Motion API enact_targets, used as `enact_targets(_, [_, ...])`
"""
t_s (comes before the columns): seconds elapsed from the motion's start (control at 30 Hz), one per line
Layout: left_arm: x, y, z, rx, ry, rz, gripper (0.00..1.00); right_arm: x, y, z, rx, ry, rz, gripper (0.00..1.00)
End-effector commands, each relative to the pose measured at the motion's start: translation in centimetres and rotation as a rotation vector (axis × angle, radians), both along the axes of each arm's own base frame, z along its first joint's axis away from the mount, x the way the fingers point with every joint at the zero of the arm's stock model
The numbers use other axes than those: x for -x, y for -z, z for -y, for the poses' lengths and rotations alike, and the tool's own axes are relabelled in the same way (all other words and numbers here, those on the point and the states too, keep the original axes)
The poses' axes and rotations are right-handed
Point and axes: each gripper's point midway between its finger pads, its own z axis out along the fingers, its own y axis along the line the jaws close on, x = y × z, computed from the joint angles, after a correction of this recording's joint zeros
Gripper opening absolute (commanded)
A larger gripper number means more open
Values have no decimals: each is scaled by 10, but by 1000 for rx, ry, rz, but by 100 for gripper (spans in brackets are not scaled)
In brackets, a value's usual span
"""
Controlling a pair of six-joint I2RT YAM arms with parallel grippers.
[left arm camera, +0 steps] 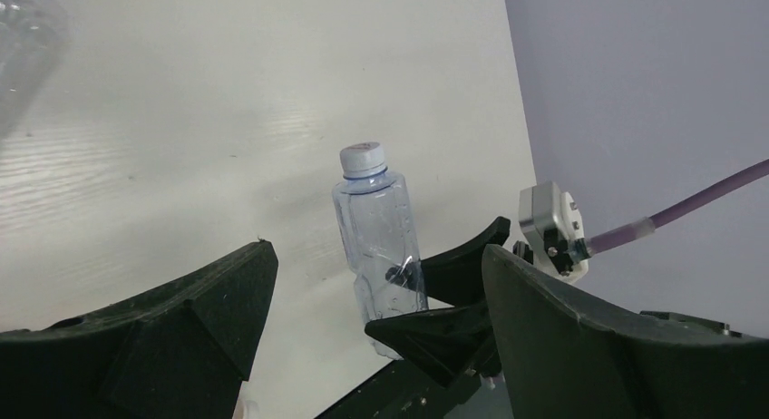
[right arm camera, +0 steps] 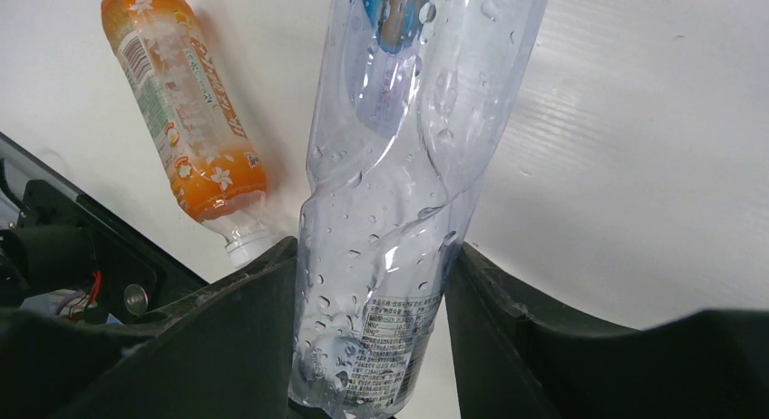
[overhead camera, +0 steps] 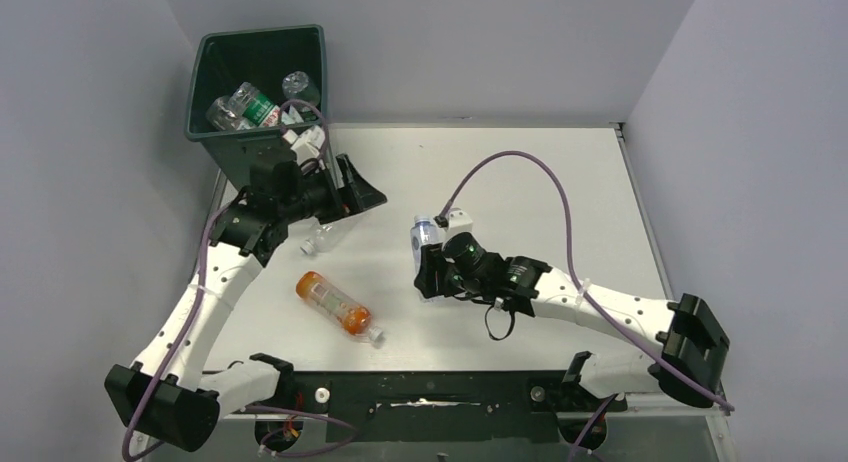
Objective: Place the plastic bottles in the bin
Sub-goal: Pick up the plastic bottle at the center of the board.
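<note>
My right gripper is shut on a clear plastic bottle with a pale blue cap, near the middle of the table. In the right wrist view the wet bottle is squeezed between both fingers. The left wrist view shows the same bottle upright, held low by the right jaws. My left gripper hangs open and empty just in front of the dark green bin, which holds several bottles. An orange bottle lies on the table, and a small clear bottle lies below the left arm.
Grey walls close in the table on the left, back and right. The black mounting rail with both arm bases runs along the near edge. The orange bottle lies just left of my right gripper's fingers.
</note>
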Motion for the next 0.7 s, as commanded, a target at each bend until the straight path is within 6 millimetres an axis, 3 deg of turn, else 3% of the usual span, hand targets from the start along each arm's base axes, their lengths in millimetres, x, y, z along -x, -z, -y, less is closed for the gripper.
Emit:
enact_targets(0.0, [-4,-10,30,39,30,62,84,-2,-30,12,-69,64,57,45])
enact_targets(0.27, [4,-5,70,71,97,55,84,3,-50,19,-121,72,81,45])
enact_targets(0.67, [11,14,96,58,143,19,84,0,-74,12,-161,40,131,45])
